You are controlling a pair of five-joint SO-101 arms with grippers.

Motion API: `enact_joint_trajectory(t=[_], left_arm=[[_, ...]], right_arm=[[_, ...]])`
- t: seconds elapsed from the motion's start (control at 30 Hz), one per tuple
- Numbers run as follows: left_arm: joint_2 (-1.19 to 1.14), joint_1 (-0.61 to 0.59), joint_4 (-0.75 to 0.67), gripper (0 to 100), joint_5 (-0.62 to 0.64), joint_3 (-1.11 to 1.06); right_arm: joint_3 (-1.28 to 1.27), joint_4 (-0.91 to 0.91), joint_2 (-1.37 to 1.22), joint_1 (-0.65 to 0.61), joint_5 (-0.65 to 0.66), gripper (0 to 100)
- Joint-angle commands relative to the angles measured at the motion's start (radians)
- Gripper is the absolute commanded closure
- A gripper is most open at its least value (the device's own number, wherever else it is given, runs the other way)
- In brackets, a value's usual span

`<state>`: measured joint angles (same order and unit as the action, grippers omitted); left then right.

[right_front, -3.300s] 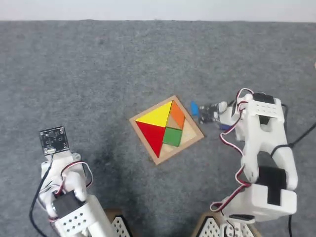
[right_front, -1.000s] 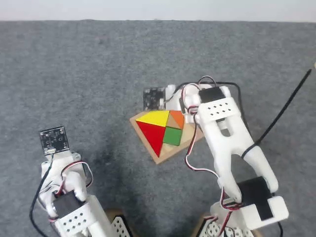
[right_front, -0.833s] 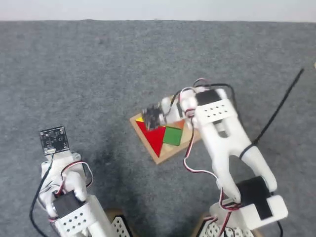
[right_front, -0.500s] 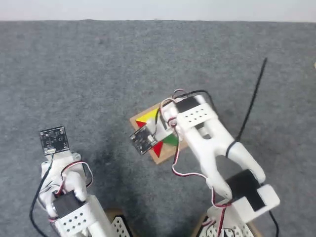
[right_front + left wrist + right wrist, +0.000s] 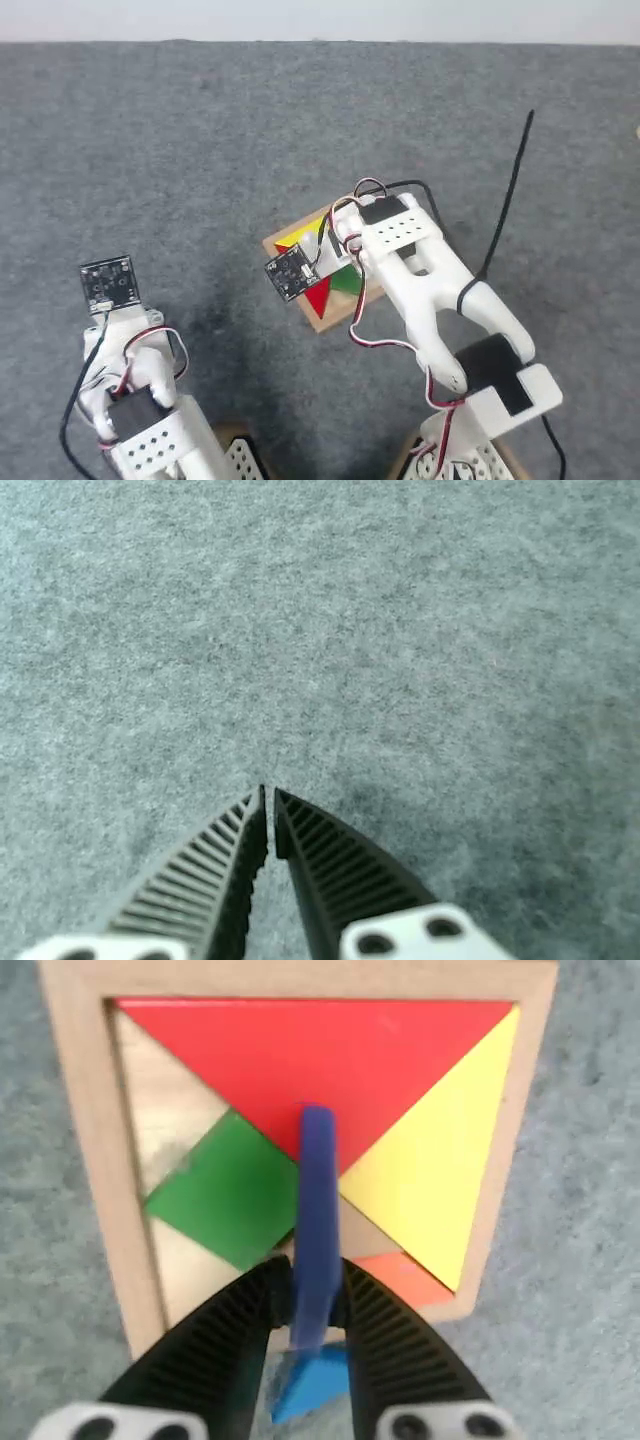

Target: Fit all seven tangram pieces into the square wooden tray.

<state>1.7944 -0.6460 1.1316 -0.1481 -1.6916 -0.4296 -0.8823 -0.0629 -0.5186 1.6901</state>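
The square wooden tray lies under my right gripper. It holds a red triangle, a yellow triangle, a green square and an orange piece. The right gripper is shut on a blue piece, held on edge above the middle of the tray. Bare wood shows beside the green square. In the high view the right arm covers much of the tray. My left gripper is shut and empty over bare carpet.
Grey carpet covers the whole table. The left arm stands at the near left, well away from the tray. A black cable rises from the right arm. Open carpet lies around the tray, except for a light blue piece just outside it, near the orange piece.
The right arm has swung left from beside the tray's right corner to above the tray, carrying the blue piece. The left arm has stayed put.
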Motion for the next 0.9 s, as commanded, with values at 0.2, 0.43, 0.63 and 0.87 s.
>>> enact_joint_trajectory(t=[0.2, 0.43, 0.63, 0.87], left_arm=[[0.008, 0.005, 0.005, 98, -0.012, 0.007], [0.008, 0.005, 0.003, 98, -0.012, 0.007], [0.008, 0.005, 0.003, 98, -0.012, 0.007], [0.008, 0.005, 0.003, 98, -0.012, 0.007]], right_arm=[[-0.038, 0.113, 0.022, 0.047, -0.015, 91.9], [-0.035, 0.088, 0.145, 0.151, -0.015, 91.9], [-0.031, 0.070, 0.242, 0.140, -0.123, 92.3], [-0.040, 0.197, 0.213, -0.059, -0.773, 92.1]])
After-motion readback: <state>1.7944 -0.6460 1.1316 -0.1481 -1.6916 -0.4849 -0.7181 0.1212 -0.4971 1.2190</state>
